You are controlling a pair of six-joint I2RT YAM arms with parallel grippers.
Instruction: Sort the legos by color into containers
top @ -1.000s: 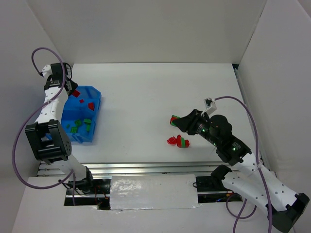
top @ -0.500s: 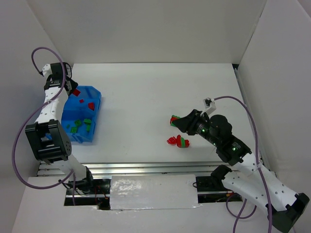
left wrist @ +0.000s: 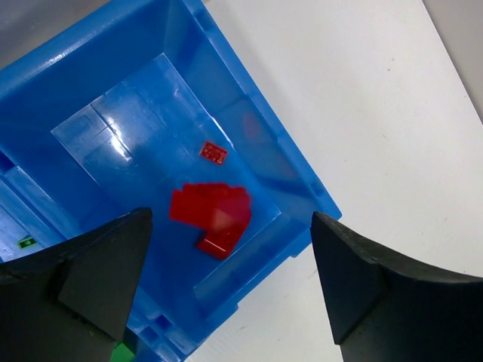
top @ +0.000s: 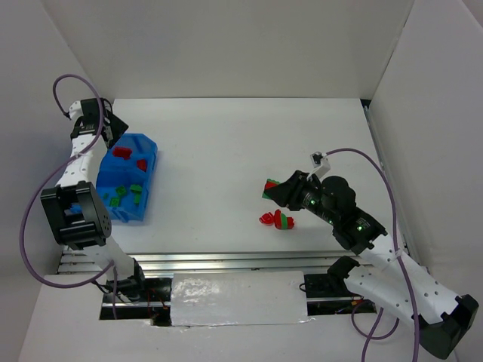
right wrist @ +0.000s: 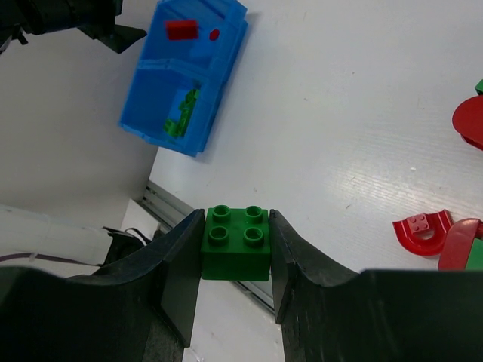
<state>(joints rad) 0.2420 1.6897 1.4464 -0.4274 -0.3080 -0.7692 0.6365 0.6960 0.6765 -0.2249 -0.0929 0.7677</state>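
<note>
The blue bin (top: 148, 188) stands at the left, split by a middle wall. My left gripper (top: 113, 128) hangs open over its far compartment, nothing between the fingers. Below the left gripper (left wrist: 230, 219) a blurred red brick (left wrist: 211, 219) shows over that compartment's floor, beside a small red piece (left wrist: 213, 152). Green bricks (top: 124, 194) lie in the near compartment. My right gripper (top: 270, 188) is shut on a green four-stud brick (right wrist: 235, 241), held above the table right of centre. Loose red and green legos (top: 278, 219) lie just in front of it.
White walls close in the table at the back and on both sides. A metal rail (top: 226, 260) runs along the near edge. In the right wrist view a red arch piece (right wrist: 421, 228) lies on the table, with more pieces (right wrist: 472, 121) at the right edge.
My left gripper has opened and let go of the red brick, which now shows in the bin's far compartment. The right arm, still gripping the green brick, has shifted only slightly.
</note>
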